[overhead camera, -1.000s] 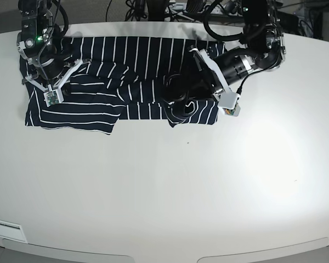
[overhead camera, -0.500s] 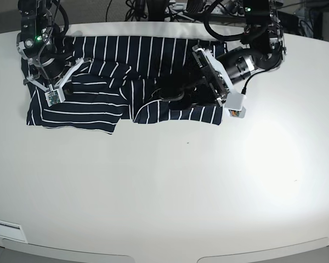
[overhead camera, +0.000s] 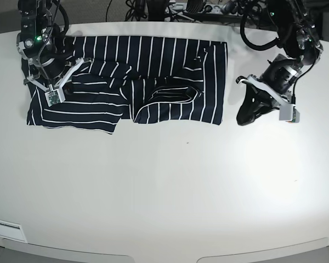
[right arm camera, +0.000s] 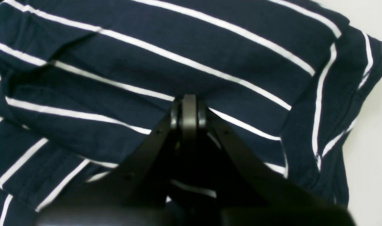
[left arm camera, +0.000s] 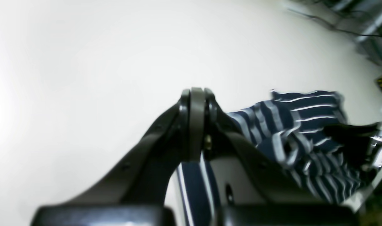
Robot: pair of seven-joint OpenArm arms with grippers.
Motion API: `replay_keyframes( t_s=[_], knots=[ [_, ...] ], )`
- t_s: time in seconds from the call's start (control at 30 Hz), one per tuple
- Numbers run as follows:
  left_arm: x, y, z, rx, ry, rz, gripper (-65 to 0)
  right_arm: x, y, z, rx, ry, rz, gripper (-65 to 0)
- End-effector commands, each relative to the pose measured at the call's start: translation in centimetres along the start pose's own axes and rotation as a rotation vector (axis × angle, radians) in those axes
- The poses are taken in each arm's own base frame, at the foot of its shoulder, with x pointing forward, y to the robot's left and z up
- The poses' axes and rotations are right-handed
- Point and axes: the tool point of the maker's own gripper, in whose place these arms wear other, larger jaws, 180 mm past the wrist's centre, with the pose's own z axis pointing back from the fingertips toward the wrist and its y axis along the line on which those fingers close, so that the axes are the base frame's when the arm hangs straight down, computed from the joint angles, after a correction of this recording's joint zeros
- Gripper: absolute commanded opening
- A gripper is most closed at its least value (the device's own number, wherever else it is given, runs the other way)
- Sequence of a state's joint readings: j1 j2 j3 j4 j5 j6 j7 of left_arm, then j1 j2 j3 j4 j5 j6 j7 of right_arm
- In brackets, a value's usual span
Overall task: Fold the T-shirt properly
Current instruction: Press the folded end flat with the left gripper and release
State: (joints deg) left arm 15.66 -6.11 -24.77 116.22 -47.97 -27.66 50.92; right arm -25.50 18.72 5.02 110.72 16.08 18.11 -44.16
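Your left hand [overhead camera: 244, 116] is clenching shut on nothing: in the left wrist view its two black fingers [left arm camera: 194, 103] are meeting tip to tip with only bare white counter [overhead camera: 170, 186] beyond them. It is hanging over the counter just off the T-shirt's [overhead camera: 153, 60] side edge, apart from the cloth, and the shirt is lying behind it and to one side. The left arm is reaching down from the back edge of the counter, bending at the wrist so the hand is pointing down and toward the front edge, with the wrist camera block trailing on the outer side.

Your right hand [overhead camera: 71, 76] is also clenching, fingers [right arm camera: 188, 110] pressed together. In the right wrist view the tips are hanging above the striped cloth, but you cannot tell from these views whether any cloth is pinched between them. The right arm is coming down steeply over the shirt's far corner, with the hand angling inward toward the middle of the shirt.

The shirt is lying spread across the back part of the counter, directly beneath your right hand and stretching away from it toward your left hand. Its middle is bunching into loose folds between the two hands, and the corner under your right arm is doubling over on itself.
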Motion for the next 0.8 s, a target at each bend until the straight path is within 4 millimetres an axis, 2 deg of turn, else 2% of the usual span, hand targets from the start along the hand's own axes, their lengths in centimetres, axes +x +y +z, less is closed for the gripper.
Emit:
replay_keyframes(
  t_s=[0.0,0.2,0.33,0.5,0.57,0.67,0.77],
  knots=[
    [0.1,-0.8,-0.4,-0.036,-0.008,-0.011,-65.0,-0.9,0.4,0.1,0.022,0.045,0.014,-63.3],
    [-4.7,-2.3,-2.7,-0.101,0.140,0.016,-65.0,-0.9,0.4,0.1,0.022,0.046,0.015,-63.3],
    [-6.9,-5.3,-3.5,-0.214,0.215,0.042,-65.0,-0.9,0.4,0.1,0.022,0.047,0.015,-63.3],
    [-7.1,-12.1,-2.6,-0.528,0.210,0.037,-65.0,-0.9,0.4,0.1,0.022,0.045,0.015,-63.3],
    [-7.3,-14.1,-2.0,-0.629,0.215,0.039,-65.0,-0.9,0.4,0.1,0.022,0.045,0.015,-63.3],
    [-8.0,-16.2,-1.2,-0.723,0.262,0.067,-65.0,-0.8,0.4,0.1,0.021,0.043,0.015,-63.3],
    [-7.3,-16.7,-1.0,-0.757,0.240,0.082,-65.0,-0.6,0.3,0.1,0.018,0.036,0.013,-63.3]
  ],
)
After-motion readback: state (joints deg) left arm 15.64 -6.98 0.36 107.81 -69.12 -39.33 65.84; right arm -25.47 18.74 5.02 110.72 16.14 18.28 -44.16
